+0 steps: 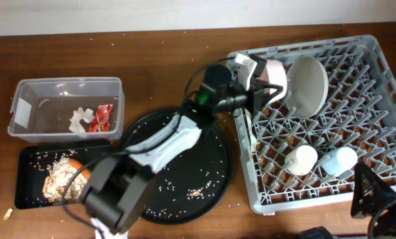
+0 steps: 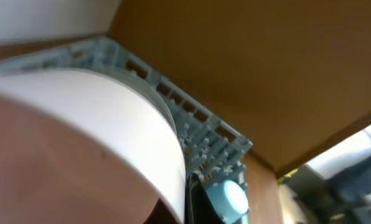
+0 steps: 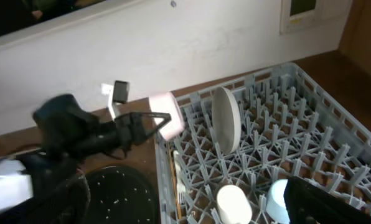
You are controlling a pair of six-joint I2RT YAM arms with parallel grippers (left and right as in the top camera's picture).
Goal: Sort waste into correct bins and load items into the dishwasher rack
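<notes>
We see the left gripper (image 1: 261, 85) reaching to the upper left corner of the dishwasher rack (image 1: 364, 99), its pincer closed on the rim of the small white bowl (image 1: 274, 72). The bowl hangs over the rack's top left rows, just left of the white plate (image 1: 309, 83), which stands on edge between the pegs. In the left wrist view the bowl's pale curved wall fills the lower left of the frame, with the rack's rim behind it.

We judge the bowl to be light, stiff and smooth-walled, so it could slip or swivel in a two-finger pinch. It looks breakable if knocked against the plate. The rim is the sensible place to hold it, one finger inside and one outside, and it should be tipped so that it leans between pegs rather than sitting flat on their tips. The gap beside the plate looks narrow, so we would lower it slowly.

Lower in the rack lie the pale white cup (image 1: 303, 159) and the light blue cup (image 1: 339, 159), side by side. The right gripper (image 1: 374, 192) sits at the lower right of the overhead frame, away from the bowl. Its pincer is wide open.

The red wrapper (image 1: 104, 116) lies in the clear tub (image 1: 25, 99) at upper left.
</notes>
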